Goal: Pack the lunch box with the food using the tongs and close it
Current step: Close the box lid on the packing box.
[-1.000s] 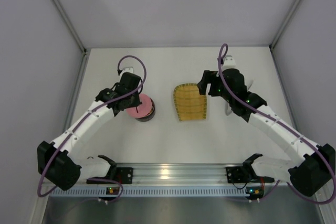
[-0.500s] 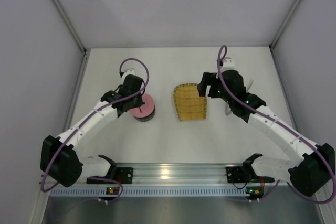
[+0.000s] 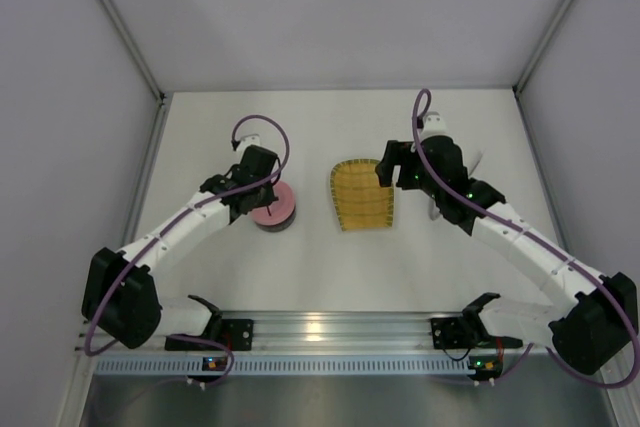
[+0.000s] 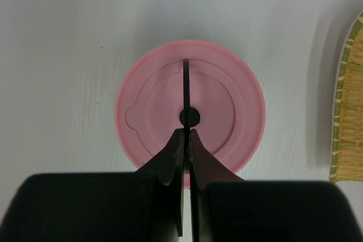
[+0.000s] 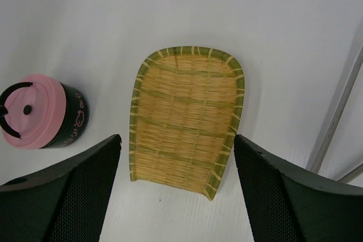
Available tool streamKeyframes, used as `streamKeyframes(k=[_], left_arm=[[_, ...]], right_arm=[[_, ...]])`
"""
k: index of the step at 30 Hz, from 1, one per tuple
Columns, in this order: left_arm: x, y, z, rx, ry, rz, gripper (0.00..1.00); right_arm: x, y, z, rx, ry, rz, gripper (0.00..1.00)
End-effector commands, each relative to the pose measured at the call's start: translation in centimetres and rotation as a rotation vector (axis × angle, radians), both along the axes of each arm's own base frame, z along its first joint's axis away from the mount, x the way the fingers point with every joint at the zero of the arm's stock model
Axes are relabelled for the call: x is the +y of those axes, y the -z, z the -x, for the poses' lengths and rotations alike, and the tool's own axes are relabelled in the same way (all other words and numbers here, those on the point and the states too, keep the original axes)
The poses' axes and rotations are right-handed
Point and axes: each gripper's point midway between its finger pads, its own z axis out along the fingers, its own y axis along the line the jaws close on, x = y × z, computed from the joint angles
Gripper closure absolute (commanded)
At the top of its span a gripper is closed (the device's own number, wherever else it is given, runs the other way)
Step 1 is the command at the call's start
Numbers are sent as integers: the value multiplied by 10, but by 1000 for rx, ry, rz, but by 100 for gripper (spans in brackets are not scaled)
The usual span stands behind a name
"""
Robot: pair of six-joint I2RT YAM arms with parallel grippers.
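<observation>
2 arms in frame, both over the white table point(image 3: 310, 267).

Left gripper point(image 4: 186, 132): jaws shut, fingers closed on the lid's handle. It points down over the near half of the pink lid point(image 4: 224, 97). Its tips sit just short of the black round knob point(image 4: 190, 118) at the lid's centre. Contact with the lid: by its handle.

Lunch box point(image 5: 67, 124): round, dark-sided, with a pink print on the wall. It stands upright on the table, lid seated flat on top. A thin black handle point(image 4: 185, 86) arches over the lid from one side to the other; in the right wrist view it reads as a black arc at the lid's left edge.

Right gripper point(image 5: 177, 140): jaws spread wide, holding nothing. It hangs above the near end of the yellow woven tray point(image 5: 184, 106).

Tray: green-bound rim, rounded at the far end and cut straight at the near end, lying flat. In the top view the lunch box stands just to the left of it, with a strip of bare table between the 2.
</observation>
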Motion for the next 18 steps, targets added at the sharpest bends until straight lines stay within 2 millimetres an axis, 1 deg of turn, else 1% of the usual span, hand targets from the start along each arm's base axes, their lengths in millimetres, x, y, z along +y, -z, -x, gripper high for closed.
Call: streamKeyframes(k=[1, 9, 12, 17, 18], left_arm=[[-4, -2, -8, -29, -5, 12, 100], [-5, 3, -8, -12, 16, -8, 100], [-6, 5, -8, 3, 28, -22, 100], [-7, 17, -5, 49, 45, -44, 100], [-6, 20, -4, 59, 47, -52, 100]], right_arm=[[-2, -10, -1, -32, 5, -33, 21], [1, -8, -1, -29, 0, -43, 21], [8, -6, 0, -19, -26, -64, 21], [18, -1, -3, 1, -53, -80, 21], [22, -4, -2, -1, -63, -88, 21]])
